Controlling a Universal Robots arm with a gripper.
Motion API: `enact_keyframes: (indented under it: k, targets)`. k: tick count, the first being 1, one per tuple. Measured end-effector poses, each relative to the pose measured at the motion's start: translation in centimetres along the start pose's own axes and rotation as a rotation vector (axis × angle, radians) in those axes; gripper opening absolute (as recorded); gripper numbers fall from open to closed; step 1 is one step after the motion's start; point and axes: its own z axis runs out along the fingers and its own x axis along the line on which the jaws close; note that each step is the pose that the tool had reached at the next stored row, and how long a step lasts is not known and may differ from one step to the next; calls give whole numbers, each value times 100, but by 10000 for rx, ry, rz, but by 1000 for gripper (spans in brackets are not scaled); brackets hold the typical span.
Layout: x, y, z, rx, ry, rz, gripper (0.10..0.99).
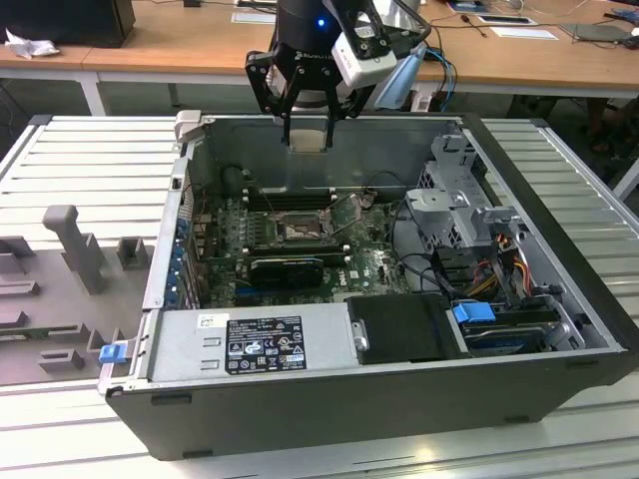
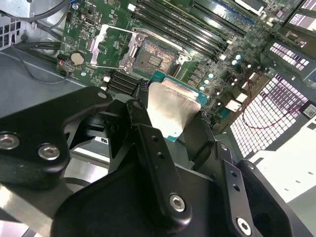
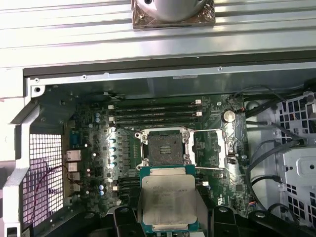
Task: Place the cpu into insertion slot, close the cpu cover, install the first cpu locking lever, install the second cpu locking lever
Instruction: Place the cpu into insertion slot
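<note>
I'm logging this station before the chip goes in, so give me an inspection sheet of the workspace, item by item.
Surface: slatted metal table carrying an open computer case.
Job's things: processor chip held in the air above the case; socket bare, pins exposed; socket cover swung open beside it.
Clutter: grey plastic fixtures on the table at the exterior view's left.
Fingers: shut on the chip's opposite edges.
Cables: coloured wires by the drive cage; black leads inside the case.
Surroundings: wooden desks with papers behind.
</note>
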Motion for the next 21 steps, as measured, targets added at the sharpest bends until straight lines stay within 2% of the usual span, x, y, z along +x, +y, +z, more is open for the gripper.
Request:
enact_keyframes:
  k: [21]
  targets:
    - [0,0,3,-8,-31,342,529]
